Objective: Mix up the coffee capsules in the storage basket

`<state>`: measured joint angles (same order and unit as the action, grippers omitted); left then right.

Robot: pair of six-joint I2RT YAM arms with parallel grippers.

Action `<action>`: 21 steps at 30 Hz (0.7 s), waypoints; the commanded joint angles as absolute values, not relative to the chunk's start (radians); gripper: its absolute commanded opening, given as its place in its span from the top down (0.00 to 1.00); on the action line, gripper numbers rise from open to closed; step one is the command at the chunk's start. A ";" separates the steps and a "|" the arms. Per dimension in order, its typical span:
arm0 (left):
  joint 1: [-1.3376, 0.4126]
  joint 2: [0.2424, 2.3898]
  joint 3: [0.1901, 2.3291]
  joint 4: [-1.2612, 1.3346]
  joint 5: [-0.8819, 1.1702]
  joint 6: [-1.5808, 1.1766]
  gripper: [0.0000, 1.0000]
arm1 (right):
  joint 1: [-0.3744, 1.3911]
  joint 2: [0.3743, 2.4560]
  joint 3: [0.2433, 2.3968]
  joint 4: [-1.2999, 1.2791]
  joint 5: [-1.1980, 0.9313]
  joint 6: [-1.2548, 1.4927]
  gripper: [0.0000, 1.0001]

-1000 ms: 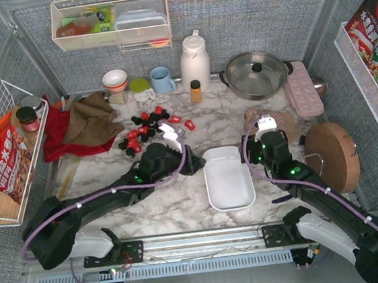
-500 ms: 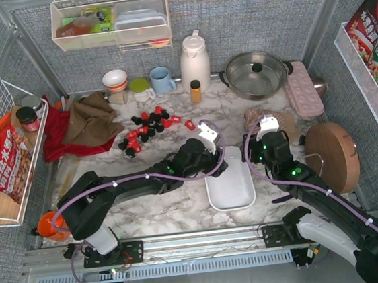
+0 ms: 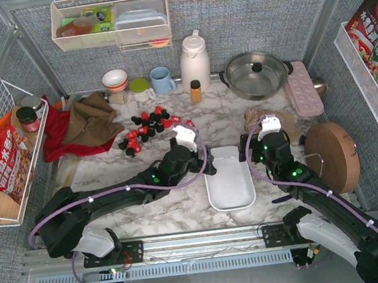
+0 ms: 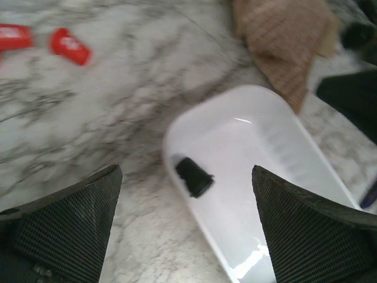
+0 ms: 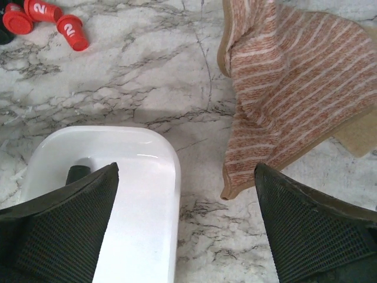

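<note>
The white storage basket (image 3: 233, 201) lies on the marble between my two arms. One black coffee capsule (image 4: 193, 177) rests on its side inside the basket's far-left corner, and in the right wrist view that capsule (image 5: 77, 173) peeks past my finger. My left gripper (image 3: 205, 164) hovers open at the basket's left rim, nothing between its fingers (image 4: 66, 227). A pile of red and black capsules (image 3: 148, 127) sits behind it on the marble. My right gripper (image 3: 256, 149) stands open and empty just right of the basket (image 5: 126, 194).
A striped brown cloth (image 5: 294, 88) lies right of the basket's far end. An amber bottle (image 3: 196, 91), a white thermos (image 3: 194, 61), a blue mug (image 3: 162, 79) and a lidded pan (image 3: 256, 73) line the back. A round wooden board (image 3: 333, 157) sits at the right.
My left gripper swung right over the basket, opened wide, and drew back slightly to the left. A black capsule now lies in the basket. The right arm stayed put.
</note>
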<state>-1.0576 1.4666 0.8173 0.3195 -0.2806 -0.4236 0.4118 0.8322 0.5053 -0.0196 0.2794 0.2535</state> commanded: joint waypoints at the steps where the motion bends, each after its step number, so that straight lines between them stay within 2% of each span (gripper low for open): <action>1: -1.045 1.393 0.783 0.227 -0.618 -0.495 0.01 | 0.408 0.815 0.496 0.006 0.352 0.292 0.01; 4: -1.015 1.342 0.763 0.079 -0.775 -0.597 0.01 | 0.398 0.797 0.466 0.009 0.433 0.371 0.01; 6: -0.965 1.303 0.733 0.002 -0.789 -0.664 0.01 | 0.388 0.783 0.452 0.021 0.427 0.385 0.01; 11: -0.740 1.195 0.629 -0.116 -0.707 -0.788 0.02 | 0.388 0.764 0.440 0.039 0.410 0.382 0.01; 14: -0.623 1.165 0.593 -0.120 -0.677 -0.780 0.07 | 0.386 0.770 0.440 0.044 0.392 0.381 0.01; 21: -0.392 1.234 0.589 -0.050 -0.501 -0.676 0.17 | 0.385 0.768 0.442 0.041 0.373 0.374 0.02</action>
<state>-0.4622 1.1915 0.5785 -0.0875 -0.6132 -0.7406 0.3859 0.7727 0.4400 0.0097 0.3832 0.3683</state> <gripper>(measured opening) 0.840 0.982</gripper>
